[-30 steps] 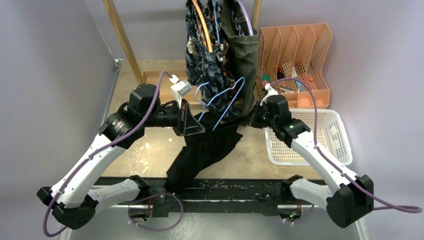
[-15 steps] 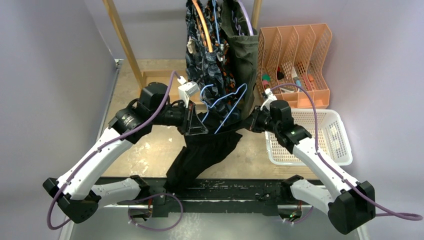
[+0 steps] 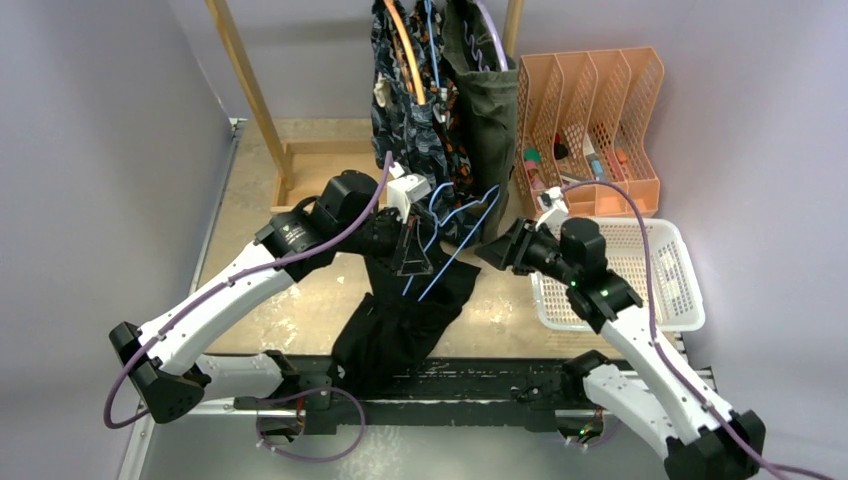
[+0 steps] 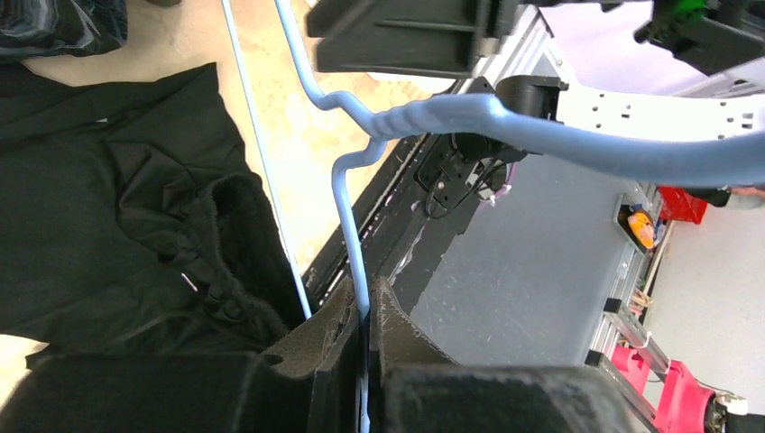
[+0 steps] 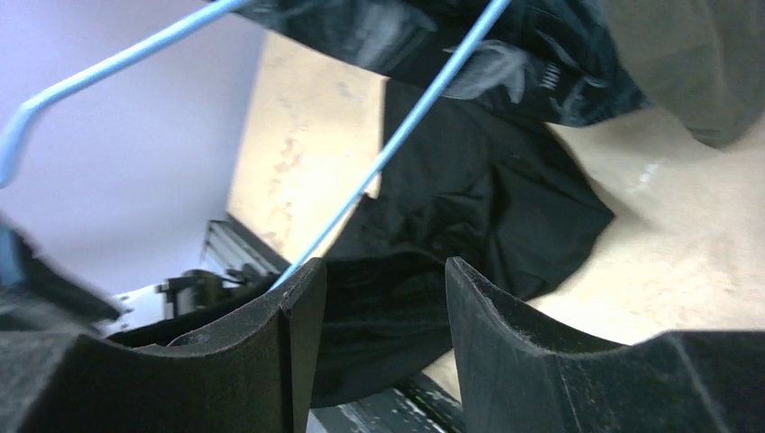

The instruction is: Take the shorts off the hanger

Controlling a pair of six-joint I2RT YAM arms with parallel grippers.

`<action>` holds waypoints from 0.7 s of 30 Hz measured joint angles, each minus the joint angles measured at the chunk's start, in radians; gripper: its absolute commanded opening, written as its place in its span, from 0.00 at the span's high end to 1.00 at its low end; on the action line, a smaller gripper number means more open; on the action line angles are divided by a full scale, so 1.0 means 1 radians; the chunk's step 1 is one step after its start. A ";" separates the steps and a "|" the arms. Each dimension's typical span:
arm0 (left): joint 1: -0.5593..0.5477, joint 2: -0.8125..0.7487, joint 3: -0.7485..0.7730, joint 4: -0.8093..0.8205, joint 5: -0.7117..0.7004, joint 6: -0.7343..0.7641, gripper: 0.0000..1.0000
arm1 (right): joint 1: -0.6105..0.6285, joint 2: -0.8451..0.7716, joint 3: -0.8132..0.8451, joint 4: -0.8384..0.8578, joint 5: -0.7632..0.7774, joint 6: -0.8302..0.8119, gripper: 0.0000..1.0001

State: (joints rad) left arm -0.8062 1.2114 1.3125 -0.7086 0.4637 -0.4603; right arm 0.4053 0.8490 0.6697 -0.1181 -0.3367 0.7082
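My left gripper (image 3: 414, 262) is shut on the wire of a blue hanger (image 3: 455, 225), which is pinched between its fingers (image 4: 343, 325). The hanger (image 4: 469, 117) carries no cloth. Plain black shorts (image 3: 400, 320) lie crumpled on the table under it, reaching the front edge; they also show in the left wrist view (image 4: 135, 225). My right gripper (image 3: 487, 250) hangs open just right of the hanger, with nothing between its fingers (image 5: 298, 307); the black shorts (image 5: 478, 207) lie beyond them. Wavy navy shorts (image 3: 415, 110), blotch-patterned shorts (image 3: 460, 150) and olive shorts (image 3: 490, 100) hang on the rack.
A wooden rack post (image 3: 245, 85) slants at the back left. An orange file organiser (image 3: 600, 110) stands at the back right, and a white basket (image 3: 665, 300) sits in front of it beside my right arm. The black front rail (image 3: 480, 385) borders the table.
My right gripper opened, let go of the black shorts and drew back to the right. The shorts dropped onto the table. My left arm carried the hanger to the right.
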 measured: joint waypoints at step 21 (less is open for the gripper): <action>-0.021 0.002 -0.002 0.011 -0.042 -0.002 1.00 | 0.255 0.009 0.019 0.524 -0.013 0.240 0.49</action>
State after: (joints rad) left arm -0.8268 1.2129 1.3106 -0.6979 0.4221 -0.4622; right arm 0.6605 0.8577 0.6888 0.4061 -0.3496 0.9485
